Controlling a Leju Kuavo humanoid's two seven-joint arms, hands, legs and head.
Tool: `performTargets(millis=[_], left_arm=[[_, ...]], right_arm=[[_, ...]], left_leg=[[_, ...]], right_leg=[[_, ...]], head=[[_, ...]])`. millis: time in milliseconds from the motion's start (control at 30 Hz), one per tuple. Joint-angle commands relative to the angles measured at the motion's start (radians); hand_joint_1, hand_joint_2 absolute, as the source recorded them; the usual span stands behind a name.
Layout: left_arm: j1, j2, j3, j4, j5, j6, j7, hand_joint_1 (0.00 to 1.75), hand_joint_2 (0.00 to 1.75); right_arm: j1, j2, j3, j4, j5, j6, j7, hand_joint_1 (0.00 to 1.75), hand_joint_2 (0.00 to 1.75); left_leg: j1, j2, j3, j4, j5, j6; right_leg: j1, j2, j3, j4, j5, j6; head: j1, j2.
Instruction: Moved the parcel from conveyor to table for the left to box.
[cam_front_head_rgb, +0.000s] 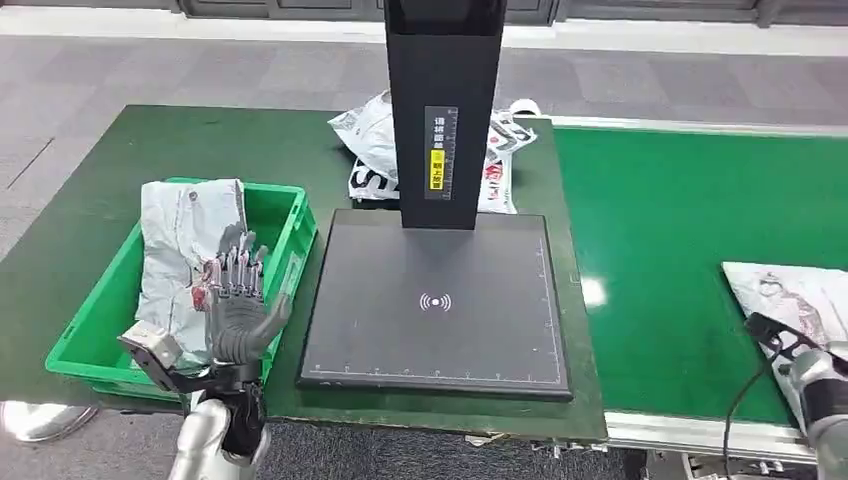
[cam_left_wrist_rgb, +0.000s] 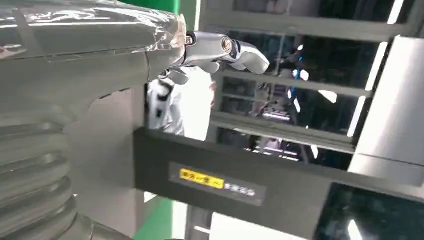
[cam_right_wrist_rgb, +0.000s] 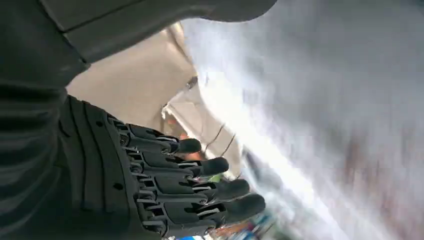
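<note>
Counting several parcels: one in bin (cam_front_head_rgb: 290, 215), a pile behind scanner (cam_front_head_rgb: 440, 300), one on conveyor (cam_front_head_rgb: 660, 230); both robot hands empty, fingers apart.

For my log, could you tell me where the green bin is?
In the head view, the green bin sits on the table's left side, beside the black scanner base.

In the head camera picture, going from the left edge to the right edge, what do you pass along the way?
Green bin with a grey parcel inside it, left robot hand → black scanner plate → green conveyor belt → white parcel on the belt.
</note>
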Motion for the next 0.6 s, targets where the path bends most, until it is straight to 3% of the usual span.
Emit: performTargets(millis=[33, 600], left_arm=[[-0.036, 0.028, -0.001, 0.148, 0.015, 0.008, 0.003, 0.0, 1.75], [-0.073, 0.013, 0.013, 0.186, 0.041, 0.03, 0.052, 0.0, 1.75]], right_arm=[[-0.026, -0.017, 0.041, 0.102, -0.01, 0.095, -0.054, 0.0, 1.75], [-0.015, -0.032, 0.041, 0.096, -0.003, 0.096, -0.04, 0.0, 1.75]], left_leg=[[0.0, 0.001, 0.001, -0.001, 0.0, 0.0], [0.0, 0.001, 0.002, -0.001, 0.0, 0.0]], right_leg=[[0.0, 0.001, 0.001, -0.001, 0.0, -0.001], [0.001, 0.001, 0.001, -0.002, 0.0, -0.001]], head=[[0.0, 0.0], [0.0, 0.0]])
